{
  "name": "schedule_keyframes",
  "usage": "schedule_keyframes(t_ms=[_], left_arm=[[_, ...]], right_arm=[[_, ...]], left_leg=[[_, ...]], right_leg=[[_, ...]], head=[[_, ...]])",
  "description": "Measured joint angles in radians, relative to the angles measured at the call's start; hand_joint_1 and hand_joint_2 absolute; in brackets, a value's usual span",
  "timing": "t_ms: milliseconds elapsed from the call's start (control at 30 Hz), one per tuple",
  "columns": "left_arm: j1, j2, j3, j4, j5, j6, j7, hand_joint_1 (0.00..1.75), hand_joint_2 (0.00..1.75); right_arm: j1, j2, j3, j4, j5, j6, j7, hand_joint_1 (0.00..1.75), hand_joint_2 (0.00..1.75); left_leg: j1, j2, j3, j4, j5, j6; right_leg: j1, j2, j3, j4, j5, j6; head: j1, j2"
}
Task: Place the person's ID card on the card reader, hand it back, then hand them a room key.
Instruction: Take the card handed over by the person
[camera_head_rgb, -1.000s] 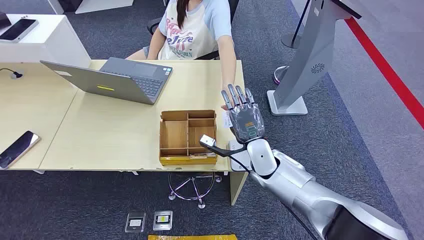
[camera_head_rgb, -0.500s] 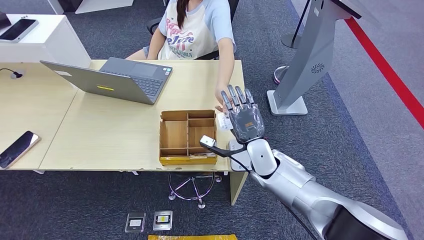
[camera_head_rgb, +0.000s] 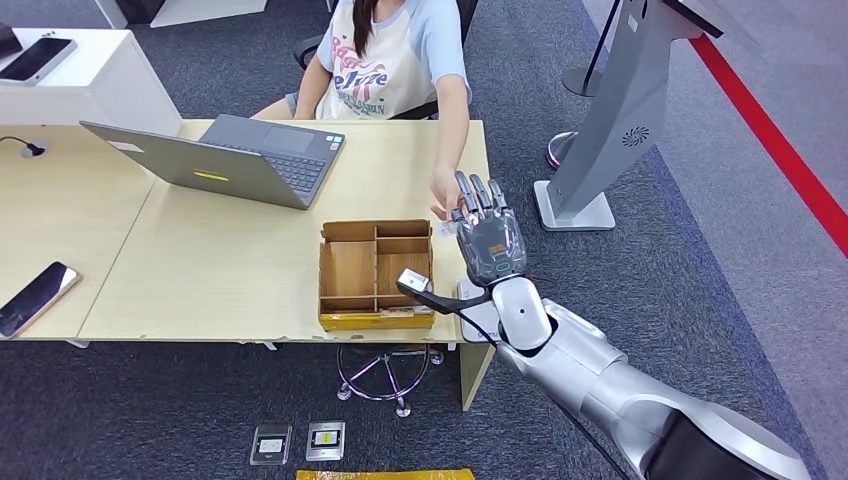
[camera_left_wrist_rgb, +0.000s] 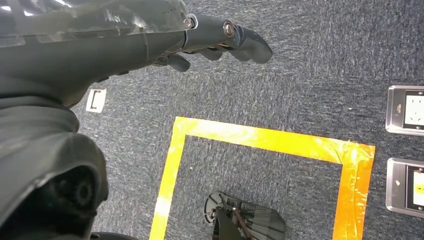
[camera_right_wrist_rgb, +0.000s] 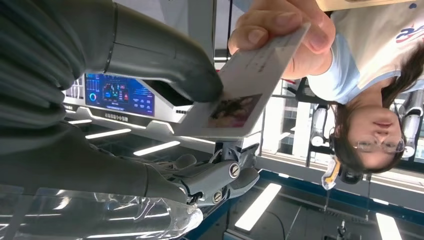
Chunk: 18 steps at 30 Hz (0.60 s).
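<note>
ID card (camera_right_wrist_rgb: 240, 95) now against right robot hand (camera_head_rgb: 489, 236)

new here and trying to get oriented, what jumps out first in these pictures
The robot's right hand reaches over the desk's near right corner, meeting the person's hand, which holds an ID card against the robot's thumb. Beside them, a compartmented cardboard tray sits at the front edge of the wooden desk, with an open laptop behind.

An office set up as a reception desk is indicated by grey carpet (camera_head_rgb: 700, 250), pale wooden desks (camera_head_rgb: 220, 260), an open laptop (camera_head_rgb: 235, 160), a phone (camera_head_rgb: 37, 295) and a standing kiosk (camera_head_rgb: 625, 110).
</note>
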Motion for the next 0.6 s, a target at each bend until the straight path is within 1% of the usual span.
schedule_keyframes(t_ms=[600], left_arm=[[-0.001, 0.0, 0.0, 0.0, -0.014, 0.0, 0.003, 0.0, 0.0]], right_arm=[[-0.001, 0.001, 0.0, 0.017, 0.0, -0.013, 0.003, 1.75, 1.75]], left_leg=[[0.0, 0.0, 0.0, 0.0, 0.0, 0.0]], right_leg=[[0.0, 0.0, 0.0, 0.0, 0.0, 0.0]], head=[[0.0, 0.0]])
